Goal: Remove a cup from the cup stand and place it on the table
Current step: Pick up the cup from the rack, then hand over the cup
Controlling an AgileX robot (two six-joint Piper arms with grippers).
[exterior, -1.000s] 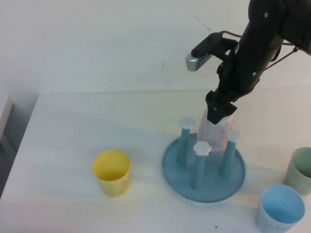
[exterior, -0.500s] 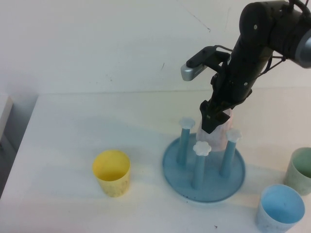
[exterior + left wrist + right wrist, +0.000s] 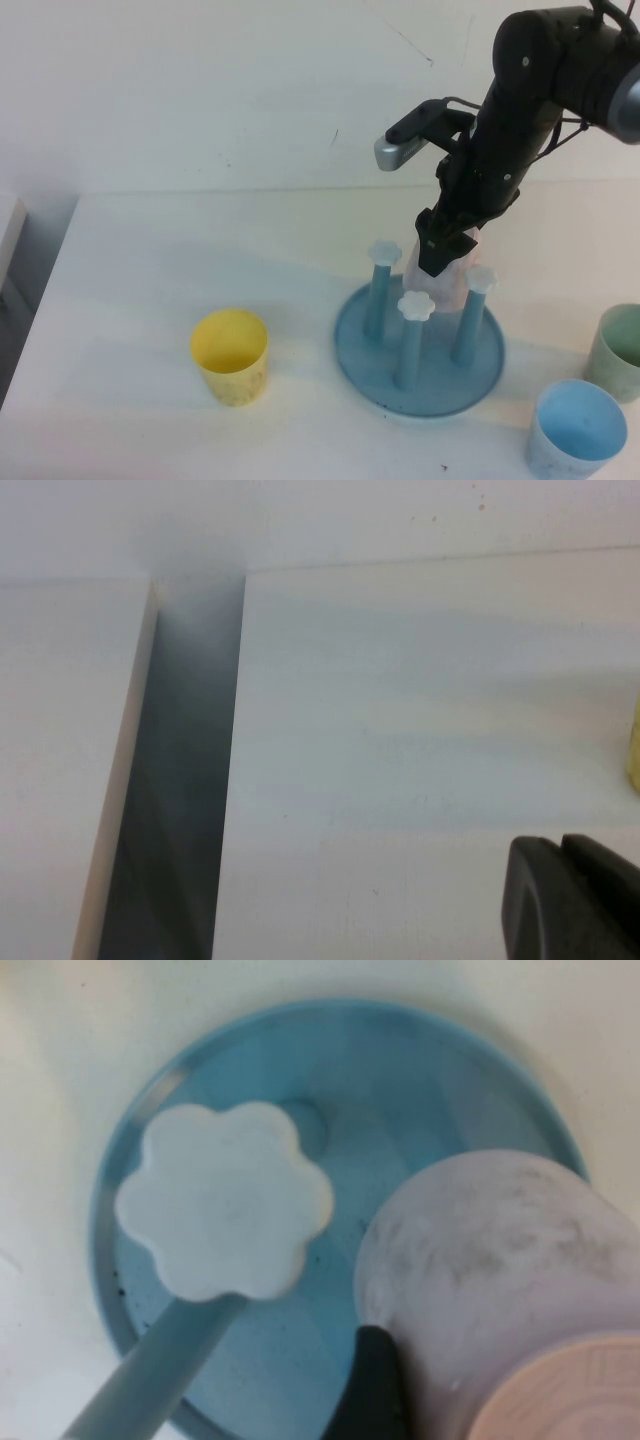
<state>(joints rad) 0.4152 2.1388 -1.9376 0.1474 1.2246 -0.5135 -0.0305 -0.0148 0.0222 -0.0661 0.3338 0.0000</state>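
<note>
The pale pink cup [image 3: 449, 279] sits upside down over the back peg of the blue cup stand [image 3: 420, 372] at the table's right middle. My right gripper [image 3: 441, 243] comes down from above and is shut on the cup's upper part. In the right wrist view the cup [image 3: 480, 1260] fills the lower right, with one black finger [image 3: 375, 1390] against its side, a white flower cap [image 3: 225, 1200] beside it and the stand's tray [image 3: 420, 1090] below. My left gripper [image 3: 560, 845] is shut and empty, low over the white table [image 3: 400, 730], out of the high view.
A yellow cup [image 3: 230, 355] stands upright left of the stand and shows at the edge of the left wrist view [image 3: 633, 740]. A light blue cup [image 3: 577, 428] and a pale green cup [image 3: 622, 350] stand at the right front. A dark gap [image 3: 180, 780] runs along the table's left edge.
My right arm has shifted a little to the left and tilted, and has come down around the pink cup over the back peg. The other cups have not moved.
</note>
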